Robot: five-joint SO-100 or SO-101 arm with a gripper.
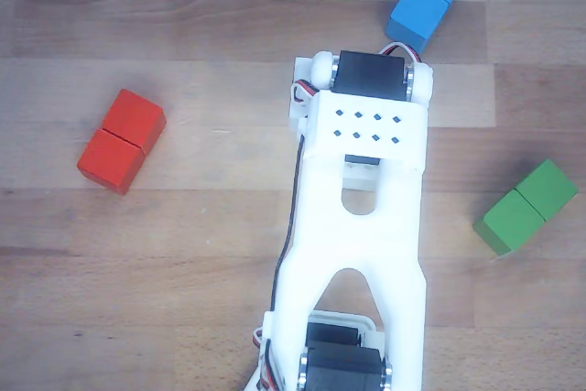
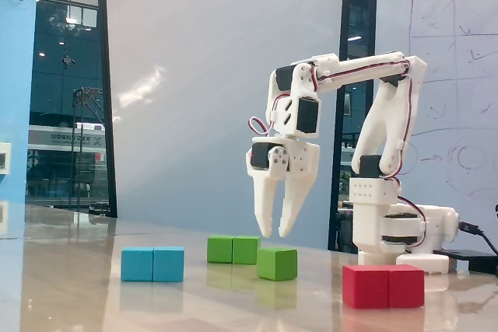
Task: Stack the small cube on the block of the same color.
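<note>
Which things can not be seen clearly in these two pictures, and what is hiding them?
- small green cube: absent from the other view, probably hidden under the white arm.
- gripper: fingertips hidden by the arm itself in the other view.
- arm base: cut off by the bottom edge in the other view.

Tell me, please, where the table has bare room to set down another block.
In the other view, bare wood lies between the red block and the arm, and along the lower left. It is crowded in the fixed view below the claw, where the small cube sits by the green block.
</note>
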